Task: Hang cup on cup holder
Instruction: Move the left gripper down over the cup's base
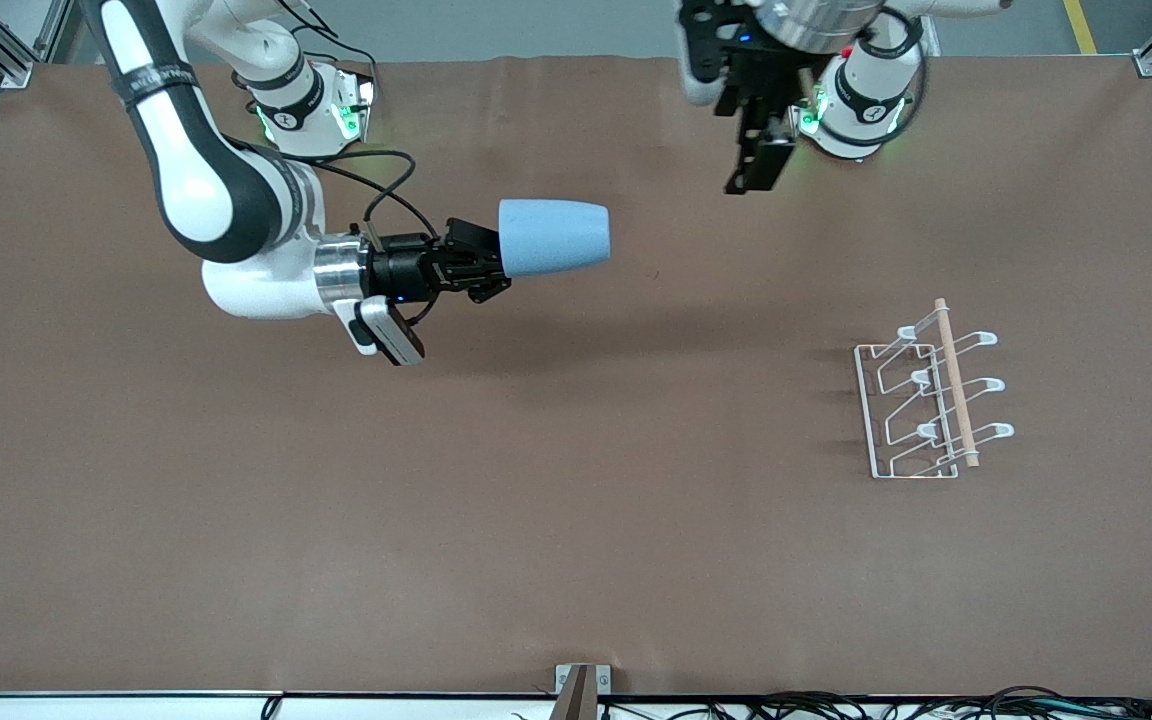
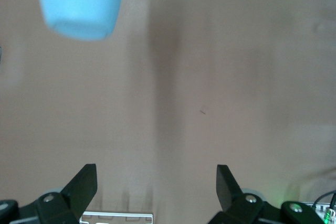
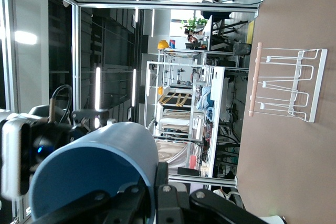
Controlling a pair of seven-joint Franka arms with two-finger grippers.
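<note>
- The table, under its brown covering, is bearing the cup holder toward the left arm's end, standing upright on its rectangular wire base with a wooden rod across the top and rounded prongs angling up on both sides.
- The right gripper is holding the cup up in the air over the bare middle stretch of the table, well apart from the holder; the cup is lying sideways with its closed bottom pointing toward the left arm's end.
- The left gripper is moving near its own base, fingers spread wide and carrying nothing.
- The cup is looking light and stiff, with a smooth matte wall that could slip; the rim, where the right gripper's fingers are pinching it now, seems the sound place to hold, leaving the mouth free for a prong.
- The wire holder is probably light too, so a hard push might be shifting or tipping it.
- The right wrist view is showing the dark blue inside and the finger reaching into the mouth, which the front view is hiding; the left wrist view is showing only the cup's closed bottom and an edge of the holder.
</note>
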